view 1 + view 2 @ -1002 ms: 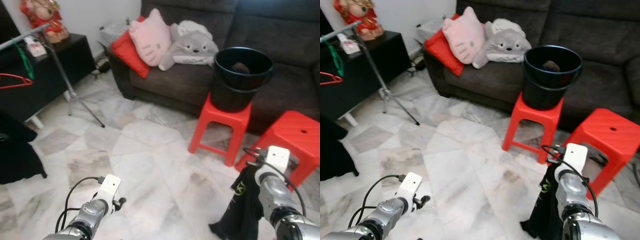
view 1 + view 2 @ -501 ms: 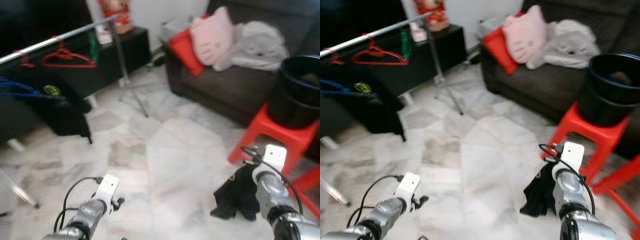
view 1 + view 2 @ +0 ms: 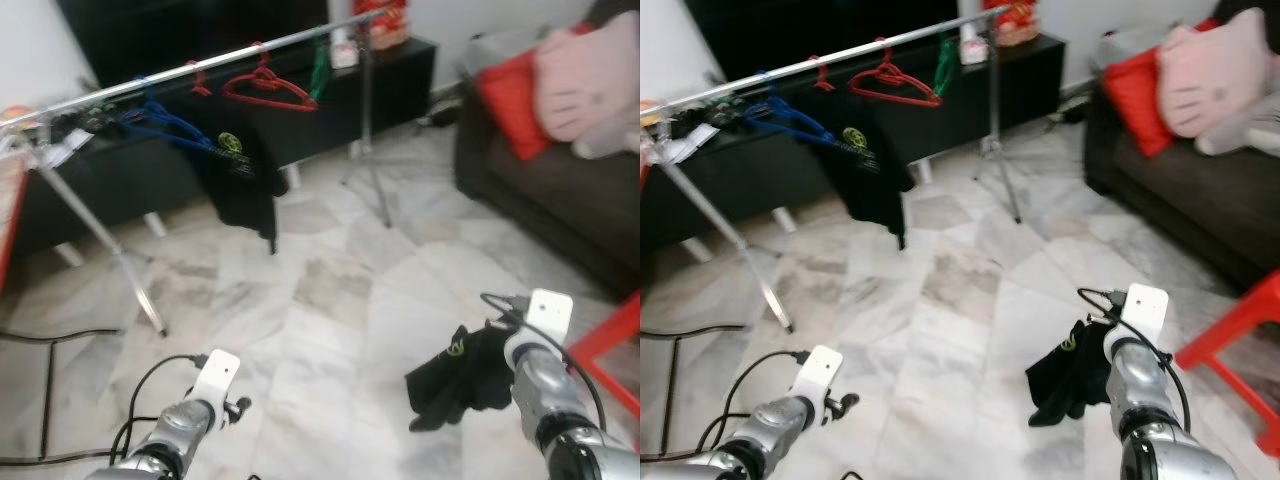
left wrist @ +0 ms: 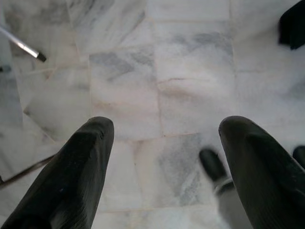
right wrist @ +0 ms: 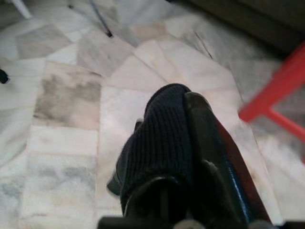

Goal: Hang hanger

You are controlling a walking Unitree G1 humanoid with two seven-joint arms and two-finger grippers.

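A silver clothes rail [image 3: 200,68] crosses the back of the room. On it hang a red hanger [image 3: 268,88], a green hanger, a blue hanger and a second red hanger carrying a black shirt [image 3: 240,170]. My right gripper [image 5: 183,95] is shut on a black garment [image 3: 455,375] with a green logo, held low over the marble floor, well short of the rail. Whether a hanger is inside the garment is hidden. My left gripper [image 4: 167,125] is open over bare floor, holding nothing.
A dark sofa [image 3: 560,190] with a red cushion [image 3: 515,90] and a pink cushion [image 3: 585,75] stands to the right. A red stool [image 3: 610,345] is beside my right arm. The rack's slanted leg [image 3: 120,270] and a black metal frame lie to the left.
The camera has swung left: the rail and its hangers now fill the back, and the bucket and stools have slid out to the right. The black garment stays in my right gripper.
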